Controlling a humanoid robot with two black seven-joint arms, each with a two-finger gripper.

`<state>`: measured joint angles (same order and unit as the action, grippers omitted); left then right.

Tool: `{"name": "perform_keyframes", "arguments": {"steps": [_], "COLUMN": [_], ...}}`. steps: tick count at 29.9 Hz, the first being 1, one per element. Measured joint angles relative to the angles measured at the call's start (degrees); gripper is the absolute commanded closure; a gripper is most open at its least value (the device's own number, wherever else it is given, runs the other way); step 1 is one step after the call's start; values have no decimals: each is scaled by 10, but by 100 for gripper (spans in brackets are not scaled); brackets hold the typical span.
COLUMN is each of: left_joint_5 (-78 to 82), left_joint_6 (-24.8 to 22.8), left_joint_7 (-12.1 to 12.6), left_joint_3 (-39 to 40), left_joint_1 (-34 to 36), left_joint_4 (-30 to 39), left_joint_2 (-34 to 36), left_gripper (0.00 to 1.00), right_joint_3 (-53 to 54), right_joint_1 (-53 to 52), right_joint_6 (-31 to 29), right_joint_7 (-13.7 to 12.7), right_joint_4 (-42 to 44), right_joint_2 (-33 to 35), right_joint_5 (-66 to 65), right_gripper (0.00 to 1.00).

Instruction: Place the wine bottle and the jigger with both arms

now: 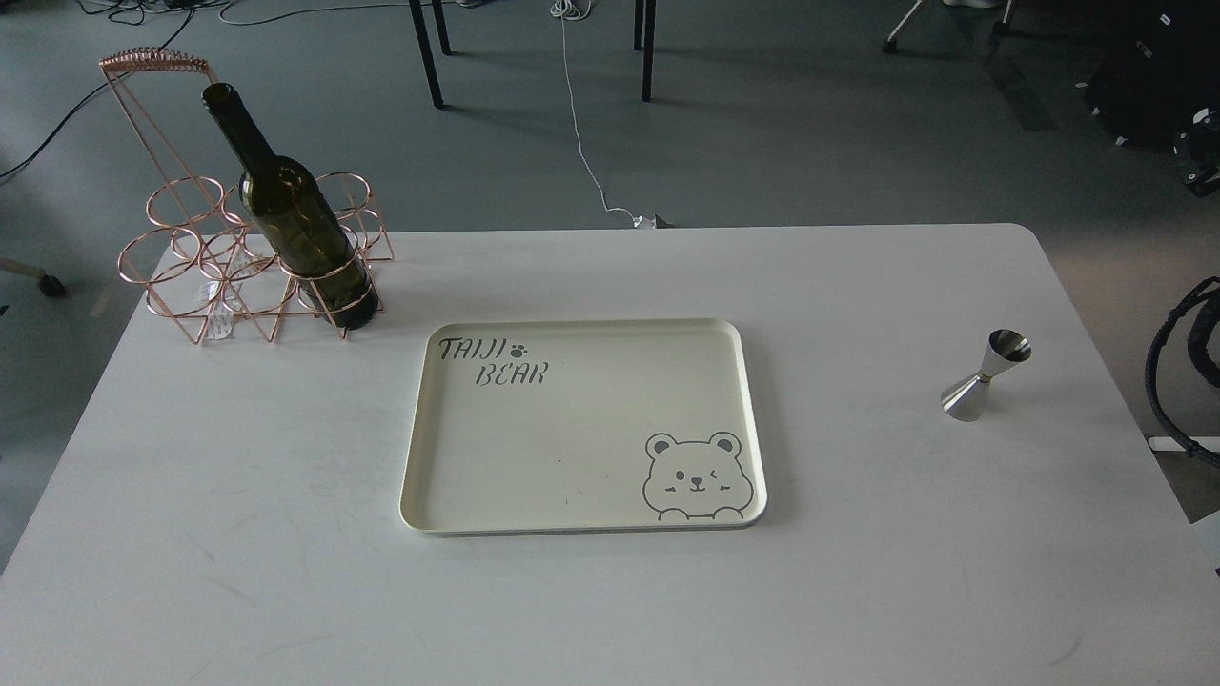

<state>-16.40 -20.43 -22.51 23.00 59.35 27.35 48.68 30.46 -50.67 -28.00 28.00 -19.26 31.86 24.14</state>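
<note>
The wine bottle (291,214), dark olive-green with a long neck, stands upright in the front right ring of a copper wire rack (205,257) at the table's back left. The jigger (986,374), a small shiny steel hourglass cup, stands upright on the table at the right. A cream tray (583,514) printed with a bear lies empty in the middle. My left gripper is out of view. Of my right arm, only a black cable loop (1168,381) and a small dark part (1199,151) show at the right edge. Its fingers cannot be told apart.
The white table (238,534) reaches to the near edge. Behind it is grey floor with chair legs (426,52) and a white cable (581,143). The rack has several empty rings beside the bottle.
</note>
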Motion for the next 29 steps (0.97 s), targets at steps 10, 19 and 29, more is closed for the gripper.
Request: {"name": "perform_keyframes", "arguments": {"steps": [10,19,29], "left_joint_5": [-82,-82,-75], "left_joint_6": [-45,-73,-75], "left_joint_7": [26,48,33], "left_joint_3": [78,159,155], "left_joint_1": [-106,-173,-184], "left_joint_4": [-24,-37,-31], "left_joint_2": [-57,-99,-109], "left_gripper": [2,2,1], "right_joint_3": [47,59,50], "right_joint_1": [7,30,34], "right_joint_6": [0,0,0], "right_joint_7": [-49,-50,-51], "right_joint_4": [4,6,32], "right_joint_2": [-5,-30,-57], "right_joint_5": [3,4,1], "right_gripper": [1,1,1]}}
